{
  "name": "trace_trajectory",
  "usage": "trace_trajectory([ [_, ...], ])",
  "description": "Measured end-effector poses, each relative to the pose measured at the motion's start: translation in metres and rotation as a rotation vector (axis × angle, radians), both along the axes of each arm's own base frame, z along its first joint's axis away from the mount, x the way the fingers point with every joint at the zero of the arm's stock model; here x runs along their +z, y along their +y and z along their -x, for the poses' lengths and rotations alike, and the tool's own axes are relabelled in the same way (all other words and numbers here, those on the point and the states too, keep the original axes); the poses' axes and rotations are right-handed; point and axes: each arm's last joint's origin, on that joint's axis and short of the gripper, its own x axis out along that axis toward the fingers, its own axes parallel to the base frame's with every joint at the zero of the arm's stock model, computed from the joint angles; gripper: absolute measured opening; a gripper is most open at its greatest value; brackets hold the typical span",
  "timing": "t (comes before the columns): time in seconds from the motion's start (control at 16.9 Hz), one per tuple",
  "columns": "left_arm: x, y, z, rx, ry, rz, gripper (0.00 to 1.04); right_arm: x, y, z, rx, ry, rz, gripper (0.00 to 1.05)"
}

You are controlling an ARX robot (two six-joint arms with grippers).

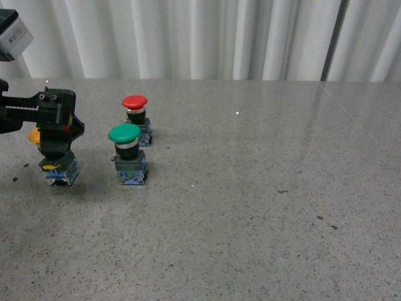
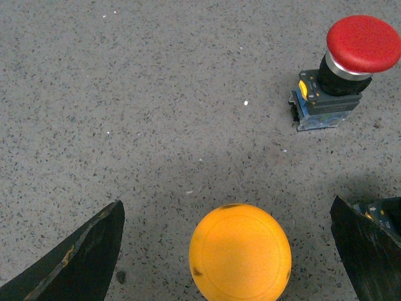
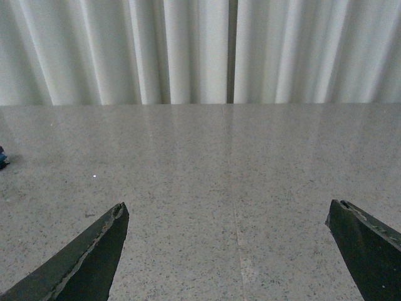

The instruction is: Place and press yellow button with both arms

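Front view: one yellow button (image 1: 34,135), one green button (image 1: 128,153), one red button (image 1: 136,118).

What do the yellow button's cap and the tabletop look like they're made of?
The yellow button: its cap is likely moulded plastic, smooth and semi-matte, evenly coloured with a soft sheen and small dark scuffs. The table: looks like polished grey stone or a stone-look laminate, finely speckled, with faint reflections of the curtain.

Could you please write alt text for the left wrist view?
A yellow button cap sits between the two black fingers of the open left tool, against a grey speckled table; a red button stands further off.
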Motion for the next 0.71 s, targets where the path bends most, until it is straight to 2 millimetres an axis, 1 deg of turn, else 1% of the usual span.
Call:
trace_trajectory([
  [0.24,-0.008,-0.001,0.001,-0.008,0.009,-0.018,0.98,0.000,0.000,0.000,0.000,0.000,0.000,0.98],
  [0.3,-0.010,-0.001,0.001,-0.004,0.016,-0.023,0.92,0.000,0.000,0.000,0.000,0.000,0.000,0.98],
  [0.35,-0.012,0.000,0.001,-0.001,0.021,-0.025,0.83,0.000,0.000,0.000,0.000,0.000,0.000,0.98],
  [0.41,-0.012,0.000,0.001,0.000,0.023,-0.026,0.70,0.000,0.000,0.000,0.000,0.000,0.000,0.98],
  [0.47,-0.012,0.001,0.001,0.007,0.025,-0.031,0.61,0.000,0.000,0.000,0.000,0.000,0.000,0.98],
  [0.53,-0.011,0.001,0.002,0.005,0.031,-0.040,0.48,0.000,0.000,0.000,0.000,0.000,0.000,0.98],
  [0.59,-0.006,0.000,0.004,0.002,0.028,-0.052,0.37,0.000,0.000,0.000,0.000,0.000,0.000,0.98],
  [0.65,0.007,-0.005,0.007,-0.009,0.003,-0.060,0.34,0.000,0.000,0.000,0.000,0.000,0.000,0.98],
  [0.71,0.031,-0.015,0.011,-0.037,-0.054,-0.058,0.34,0.000,0.000,0.000,0.000,0.000,0.000,0.98],
])
